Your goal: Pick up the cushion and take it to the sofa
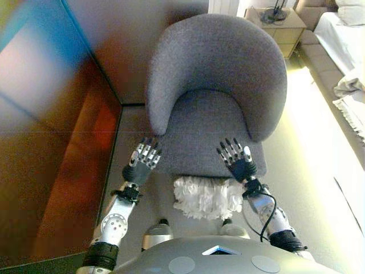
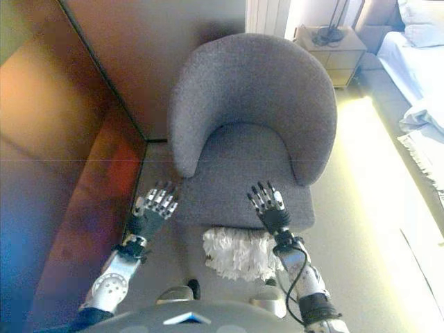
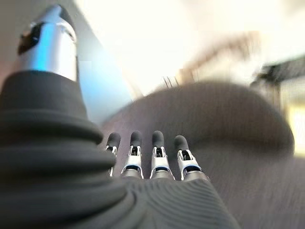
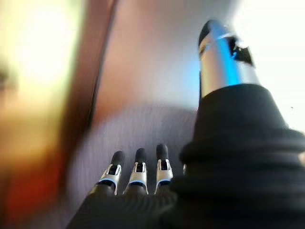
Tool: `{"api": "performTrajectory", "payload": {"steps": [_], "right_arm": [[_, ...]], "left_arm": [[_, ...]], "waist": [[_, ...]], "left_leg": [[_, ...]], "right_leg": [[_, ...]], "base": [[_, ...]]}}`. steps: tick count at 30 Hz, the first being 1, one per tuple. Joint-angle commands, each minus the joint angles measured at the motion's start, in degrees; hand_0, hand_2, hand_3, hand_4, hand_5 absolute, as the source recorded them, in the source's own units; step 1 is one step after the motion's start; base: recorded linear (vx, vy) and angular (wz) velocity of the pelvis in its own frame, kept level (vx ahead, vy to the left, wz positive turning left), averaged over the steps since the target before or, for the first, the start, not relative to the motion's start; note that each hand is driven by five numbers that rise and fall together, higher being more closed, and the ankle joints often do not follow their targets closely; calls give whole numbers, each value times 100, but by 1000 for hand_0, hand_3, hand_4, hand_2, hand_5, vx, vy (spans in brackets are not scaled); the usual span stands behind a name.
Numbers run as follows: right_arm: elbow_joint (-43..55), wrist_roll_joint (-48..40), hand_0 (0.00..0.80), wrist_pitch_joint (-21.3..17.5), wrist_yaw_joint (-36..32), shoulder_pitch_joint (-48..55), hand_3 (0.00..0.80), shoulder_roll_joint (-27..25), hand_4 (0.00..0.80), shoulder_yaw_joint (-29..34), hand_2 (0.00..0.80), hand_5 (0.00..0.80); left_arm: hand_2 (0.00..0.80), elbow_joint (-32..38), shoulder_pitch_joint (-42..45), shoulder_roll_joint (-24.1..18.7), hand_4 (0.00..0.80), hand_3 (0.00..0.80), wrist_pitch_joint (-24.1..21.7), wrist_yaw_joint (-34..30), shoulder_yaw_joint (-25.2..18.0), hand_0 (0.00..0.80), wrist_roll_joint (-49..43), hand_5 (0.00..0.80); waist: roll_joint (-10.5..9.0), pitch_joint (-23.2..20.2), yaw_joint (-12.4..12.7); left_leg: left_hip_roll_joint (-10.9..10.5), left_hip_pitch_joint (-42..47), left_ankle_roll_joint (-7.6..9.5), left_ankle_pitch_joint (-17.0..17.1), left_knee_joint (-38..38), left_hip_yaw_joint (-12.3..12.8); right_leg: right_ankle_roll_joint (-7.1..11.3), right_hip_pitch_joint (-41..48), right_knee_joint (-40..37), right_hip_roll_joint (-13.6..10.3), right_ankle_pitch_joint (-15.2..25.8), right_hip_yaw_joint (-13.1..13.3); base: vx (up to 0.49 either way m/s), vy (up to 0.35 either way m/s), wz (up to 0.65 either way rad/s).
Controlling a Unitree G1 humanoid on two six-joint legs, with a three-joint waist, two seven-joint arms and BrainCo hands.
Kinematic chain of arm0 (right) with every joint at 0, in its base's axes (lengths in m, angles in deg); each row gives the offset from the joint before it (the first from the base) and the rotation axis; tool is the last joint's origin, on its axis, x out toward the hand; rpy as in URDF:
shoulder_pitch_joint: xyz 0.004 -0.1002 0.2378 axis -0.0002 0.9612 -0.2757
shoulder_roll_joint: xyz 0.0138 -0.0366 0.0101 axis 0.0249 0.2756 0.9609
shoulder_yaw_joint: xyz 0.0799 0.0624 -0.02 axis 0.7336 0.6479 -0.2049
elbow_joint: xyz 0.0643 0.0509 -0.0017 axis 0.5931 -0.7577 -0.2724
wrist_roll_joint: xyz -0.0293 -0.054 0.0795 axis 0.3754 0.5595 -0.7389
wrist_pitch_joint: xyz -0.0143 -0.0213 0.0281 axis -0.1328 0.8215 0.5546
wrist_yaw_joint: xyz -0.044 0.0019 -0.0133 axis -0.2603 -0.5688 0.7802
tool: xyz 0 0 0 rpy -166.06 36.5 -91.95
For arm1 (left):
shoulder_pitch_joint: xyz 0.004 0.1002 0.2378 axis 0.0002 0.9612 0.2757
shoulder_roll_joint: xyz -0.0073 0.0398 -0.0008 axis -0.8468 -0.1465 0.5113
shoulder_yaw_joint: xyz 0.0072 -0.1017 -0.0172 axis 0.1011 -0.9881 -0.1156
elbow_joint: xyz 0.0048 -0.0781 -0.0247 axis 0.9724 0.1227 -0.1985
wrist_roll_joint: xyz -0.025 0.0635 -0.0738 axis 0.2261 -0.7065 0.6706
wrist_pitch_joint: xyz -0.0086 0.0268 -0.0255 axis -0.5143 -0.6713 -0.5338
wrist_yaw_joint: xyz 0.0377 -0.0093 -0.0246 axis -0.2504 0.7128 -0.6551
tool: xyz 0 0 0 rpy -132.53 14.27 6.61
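A white fluffy cushion (image 1: 208, 197) lies low at the front foot of a grey armchair (image 1: 219, 74), between my two arms; it also shows in the right eye view (image 2: 239, 253). My left hand (image 1: 142, 160) is open, fingers straight, at the seat's front left corner. My right hand (image 1: 236, 160) is open, fingers straight, over the seat's front right edge. Both hands are beyond the cushion and hold nothing. The left wrist view shows straight fingers (image 3: 143, 157) facing the chair; the right wrist view shows straight fingers (image 4: 138, 171) over grey fabric.
A brown wooden wall (image 1: 57, 142) runs close along the left of the chair. A light wooden nightstand (image 1: 282, 25) stands behind the chair at the right. A bed with white linen (image 1: 348, 51) lies along the right side.
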Motion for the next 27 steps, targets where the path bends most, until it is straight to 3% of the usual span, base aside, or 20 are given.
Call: {"api": "performTrajectory", "payload": {"steps": [1,8,18,19,21,22,24,25,27], "right_arm": [[348,-139,0,65,-424,-228,0,254,0,248,0,0],[394,35,0,422,-613,69,0,233,0,272,0,0],[323,169,0,287,-577,36,0,179,0,127,0,0],[318,304,0,201,-511,35,0,156,0,108,0,0],[267,1185,0,-424,-87,38,0,-1,0,5,0,0],[210,2063,0,-1011,492,37,0,-179,0,-102,0,0],[189,3456,0,-1571,1377,29,0,-478,0,-258,0,0],[233,4319,0,-1756,1922,48,0,-687,0,-313,0,0],[467,4770,0,-1700,2235,131,0,-1059,0,-327,0,0]], "left_arm": [[0,262,-165,-99,0,0,-189,-368,-193,0,118,0],[0,352,18,-126,0,0,-42,-326,-505,0,150,0],[0,321,-33,-240,0,0,-141,-283,-439,0,15,0],[0,323,-40,-251,0,0,-190,-204,-427,0,-49,0],[0,272,-45,-371,0,0,-551,307,-403,0,-699,0],[0,228,-63,-519,0,0,-1115,935,-330,0,-1653,0],[0,228,-127,-784,0,0,-1666,2059,-232,0,-2946,0],[0,268,-150,-949,0,0,-1820,2504,-242,0,-3549,0],[0,490,-133,-1179,0,0,-1715,2760,-395,0,-3886,0]], "waist": [[-89,3,73],[-139,-86,93],[-144,-93,101],[-145,-85,99],[-147,-65,97],[-147,-22,93],[-156,23,73],[-172,25,51],[-199,68,26]], "left_leg": [[162,48,111,-505,495,367],[151,31,130,-556,549,357],[157,96,124,-496,420,342],[160,88,119,-499,437,343],[164,59,97,-505,491,344],[164,74,85,-524,526,346],[144,58,89,-521,563,323],[132,18,94,-508,579,304],[139,-52,103,-515,662,267]], "right_leg": [[148,-131,218,-233,-38,-150],[130,-106,140,-179,-68,-70],[95,-66,96,-101,-87,-39],[91,-72,104,-100,-90,-37],[80,-82,122,-91,-98,-26],[74,-59,134,-82,-112,-14],[61,-68,151,-67,-119,20],[50,-107,166,-61,-126,58],[25,-157,218,-47,-162,110]], "base": [[51,-13,6],[15,-4,1],[6,-2,0],[0,0,0],[39,-24,-1],[34,-23,-1],[16,-12,0],[0,0,0],[-16,-44,-1]]}}
